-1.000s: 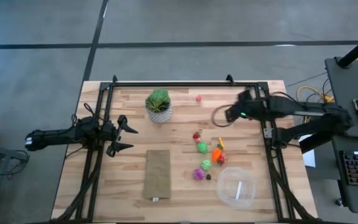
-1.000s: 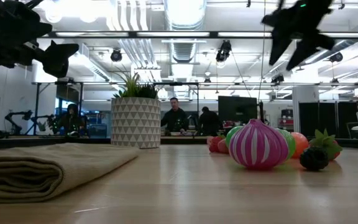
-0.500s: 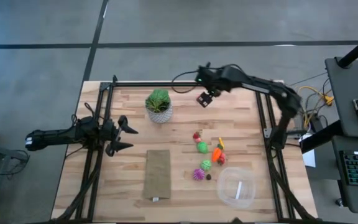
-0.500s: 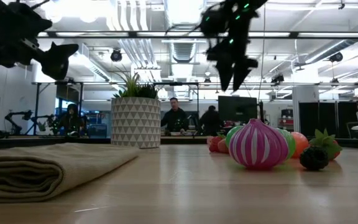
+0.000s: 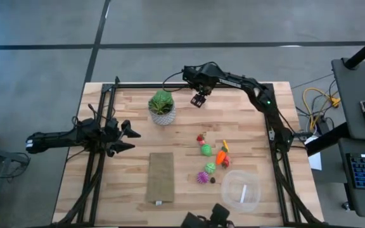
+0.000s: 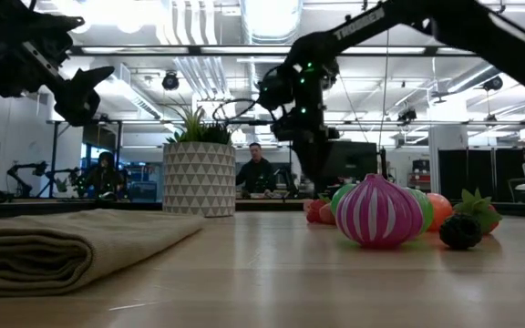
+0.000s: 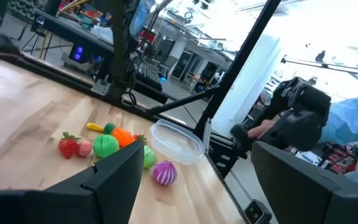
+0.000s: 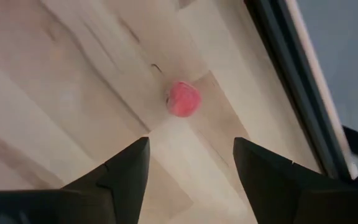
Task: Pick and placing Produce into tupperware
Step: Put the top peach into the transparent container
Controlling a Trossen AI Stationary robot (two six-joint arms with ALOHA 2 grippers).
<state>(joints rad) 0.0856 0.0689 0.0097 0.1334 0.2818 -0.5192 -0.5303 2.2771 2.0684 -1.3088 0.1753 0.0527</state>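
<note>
Spread and empty, right pincer (image 8: 188, 177) poised above the pale wooden bench (image 5: 246, 126), fingers parted to either side of a small round pink-red piece (image 8: 183, 99) just ahead, probably lined up to straddle it for a pick. Smooth, matte, ball-like, alone near the bench's back edge. Farther off, toward the front of the bench, the rest of the produce (image 5: 209, 158) clustered: a ribbed magenta onion shape (image 6: 378, 212), green balls, an orange piece, a strawberry. Beyond the cluster, well apart from the pincer, the tupperware (image 5: 240, 190): clear, shallow, thin-walled, seemingly empty. Off to the side, left pincer (image 5: 127, 134) parked, fingers apart, holding nothing.
</note>
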